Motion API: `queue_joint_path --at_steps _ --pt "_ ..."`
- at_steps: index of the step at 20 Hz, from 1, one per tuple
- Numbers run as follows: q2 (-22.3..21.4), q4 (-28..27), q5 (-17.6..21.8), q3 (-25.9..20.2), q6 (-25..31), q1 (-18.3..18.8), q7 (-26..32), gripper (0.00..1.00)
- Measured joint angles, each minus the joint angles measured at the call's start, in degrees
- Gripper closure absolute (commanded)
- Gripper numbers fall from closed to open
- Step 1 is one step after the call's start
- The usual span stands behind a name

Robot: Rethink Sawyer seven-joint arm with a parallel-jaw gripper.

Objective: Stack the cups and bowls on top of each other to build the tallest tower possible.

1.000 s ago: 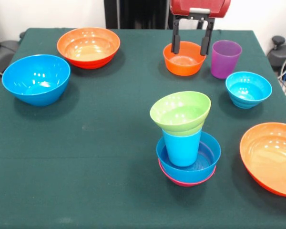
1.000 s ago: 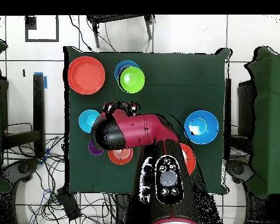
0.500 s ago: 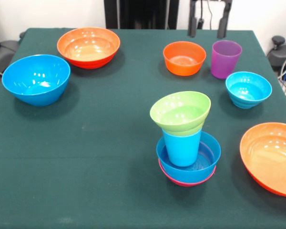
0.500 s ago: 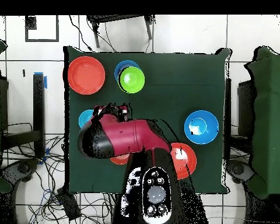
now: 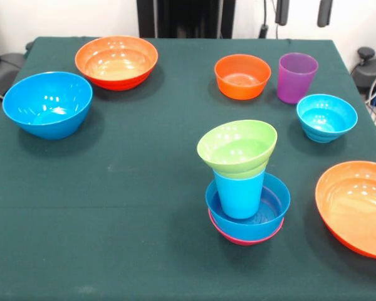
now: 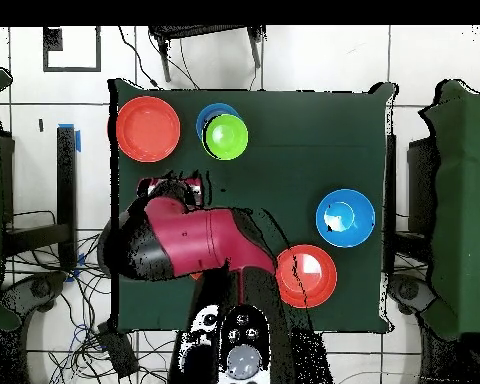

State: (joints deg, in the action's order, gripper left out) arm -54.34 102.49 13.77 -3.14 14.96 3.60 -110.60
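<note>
The tower stands at the front middle: a pink bowl (image 5: 244, 238) at the base, a blue bowl (image 5: 275, 204) in it, the light blue cup (image 5: 239, 194) upright inside, and a green bowl (image 5: 237, 147) tilted on top. In the overhead view the green bowl (image 6: 226, 137) hides most of the tower. The purple cup (image 5: 296, 76) stands upright at the back right, beside a small orange bowl (image 5: 242, 75). My gripper (image 5: 303, 12) shows only its two tips at the top edge, high above the table in front of the purple cup, open and empty.
A small cyan bowl (image 5: 326, 116) sits in front of the purple cup. A large orange bowl (image 5: 357, 204) lies at the front right, another orange bowl (image 5: 116, 61) at the back left, and a big blue bowl (image 5: 47, 103) at the left. My arm (image 6: 184, 240) covers the table's lower left in the overhead view.
My gripper has risen from above the table in front of the small orange bowl and moved right, to high in front of the purple cup. It left empty. No bowl or cup has moved.
</note>
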Motion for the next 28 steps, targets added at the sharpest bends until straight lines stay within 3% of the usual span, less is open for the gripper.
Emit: queue_joint_path --at_steps 9,28 --pt "1.4 0.0 -0.1 2.4 -0.1 -2.1 0.0 0.00" --pt "5.8 0.0 -0.1 4.7 -2.0 -2.9 0.0 0.00"
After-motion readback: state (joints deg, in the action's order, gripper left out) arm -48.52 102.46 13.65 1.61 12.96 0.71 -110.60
